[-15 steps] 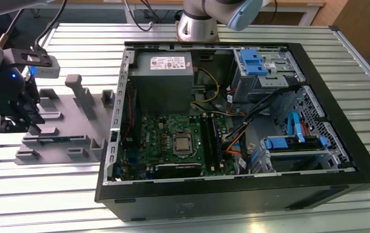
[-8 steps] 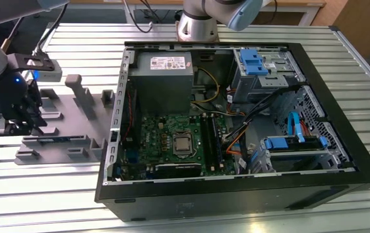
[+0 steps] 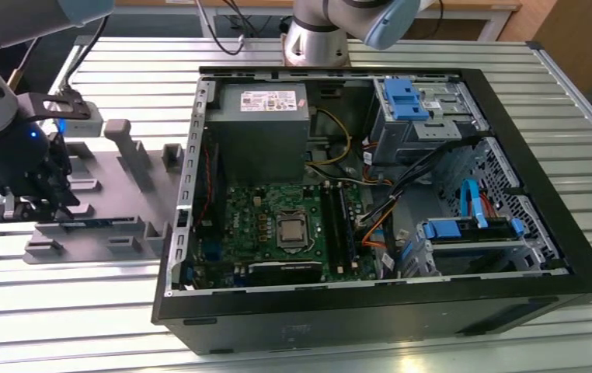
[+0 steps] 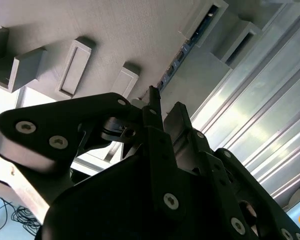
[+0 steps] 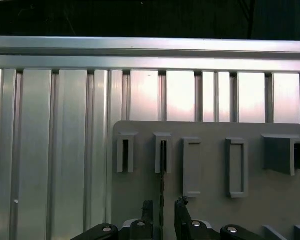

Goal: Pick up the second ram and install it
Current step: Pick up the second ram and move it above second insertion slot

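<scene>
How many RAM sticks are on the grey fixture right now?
1: the second ram stands on edge in the grey fixture, between the fingers of the open gripper. Others may be hidden.

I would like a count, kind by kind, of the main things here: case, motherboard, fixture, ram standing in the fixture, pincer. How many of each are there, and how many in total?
case: 1
motherboard: 1
fixture: 1
ram, standing in the fixture: 1
pincer, open astride the ram: 1
Total: 5

End effector [image 5: 163, 204] points straight down, jaws apart.
</scene>
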Controlling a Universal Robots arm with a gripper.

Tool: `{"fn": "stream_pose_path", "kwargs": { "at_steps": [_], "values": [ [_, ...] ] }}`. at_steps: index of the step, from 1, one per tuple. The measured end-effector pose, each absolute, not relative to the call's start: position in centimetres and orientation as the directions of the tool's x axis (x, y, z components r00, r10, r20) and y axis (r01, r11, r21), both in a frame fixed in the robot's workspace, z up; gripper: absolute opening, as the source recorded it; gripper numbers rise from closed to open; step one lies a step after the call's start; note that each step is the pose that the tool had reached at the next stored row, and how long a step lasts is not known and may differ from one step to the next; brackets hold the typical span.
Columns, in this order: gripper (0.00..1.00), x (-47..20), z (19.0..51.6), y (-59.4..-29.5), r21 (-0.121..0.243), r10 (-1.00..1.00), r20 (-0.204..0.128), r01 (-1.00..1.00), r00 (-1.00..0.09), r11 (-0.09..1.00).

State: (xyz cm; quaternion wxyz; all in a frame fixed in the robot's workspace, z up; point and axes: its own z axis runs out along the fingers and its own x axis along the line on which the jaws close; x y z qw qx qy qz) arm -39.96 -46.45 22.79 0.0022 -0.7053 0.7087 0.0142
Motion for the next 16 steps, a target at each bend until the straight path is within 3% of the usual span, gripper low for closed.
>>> {"fn": "stream_pose_path", "kwargs": {
  "at_steps": [16],
  "values": [
    [0.31, -40.0, 21.6, -46.5, 0.017, -1.0, -0.023, -1.0, -0.005, 0.005]
  ]
}}
